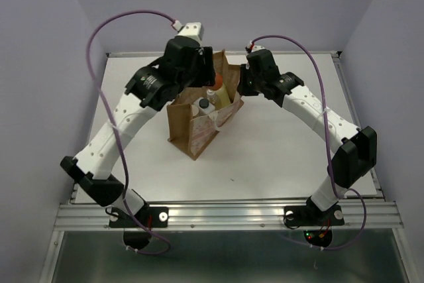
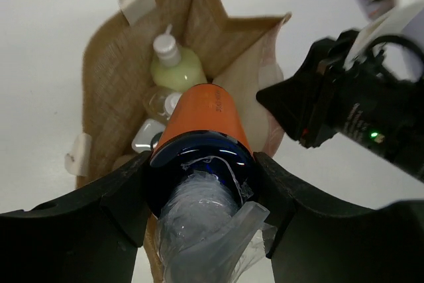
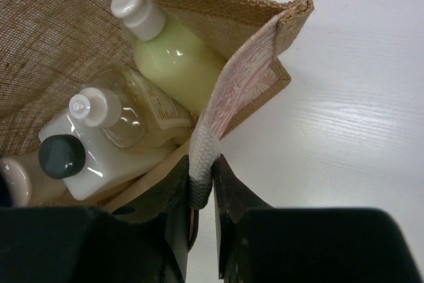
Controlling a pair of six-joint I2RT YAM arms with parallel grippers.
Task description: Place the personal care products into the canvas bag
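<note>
Left gripper (image 2: 202, 190) clamps orange plastic bottle (image 2: 202, 117) by its dark cap, over open mouth of tan canvas bag (image 2: 112, 77), frame centre. Right gripper (image 3: 212, 183) pinches cream strap handle (image 3: 202, 147) at pink-panel rim. Pale yellow-green bottle (image 3: 175, 51), amber bottle (image 3: 126, 114) and white square bottle (image 3: 93, 164) crowd inside.

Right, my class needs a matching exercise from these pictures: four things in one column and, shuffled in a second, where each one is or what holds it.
Column one
1 orange bottle
2 cream strap
3 white square bottle
4 yellow-green bottle

Column two
A pinched in the right gripper
B in the canvas bag, dark cap
C gripped by the left gripper
D in the canvas bag, white cap

Pairs: 1-C, 2-A, 3-B, 4-D
</note>
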